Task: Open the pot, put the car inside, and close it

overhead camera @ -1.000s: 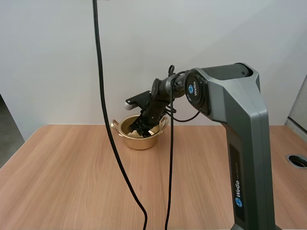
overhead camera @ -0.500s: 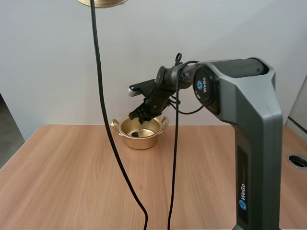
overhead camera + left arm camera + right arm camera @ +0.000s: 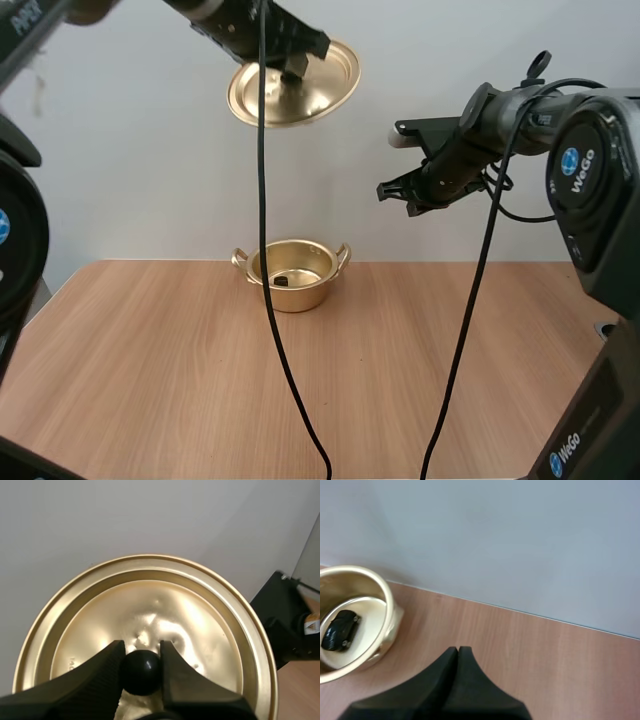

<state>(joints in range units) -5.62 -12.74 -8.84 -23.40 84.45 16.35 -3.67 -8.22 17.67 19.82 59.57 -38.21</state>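
Worktop (image 3: 150,380): wood, carries pot (image 3: 296,298), open, near back edge. Lid (image 3: 325,88) hangs high above pot, tilted. Judge it thin stiff metal, light, with slick rim, so black knob (image 3: 142,674) is your best hold. Left fingers (image 3: 118,662) clamped on knob. Right fingers (image 3: 457,655) pressed together, empty, raised well to right of pot. Car (image 3: 340,630) lies inside pot: small, hard. Remaining for you: seat lid level.

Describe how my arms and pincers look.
The left arm and right arm have dark grey casings with round blue badges; the right's read WeGo. The left pincer and right pincer each have two black tapering fingers; the left's inner faces are ribbed.
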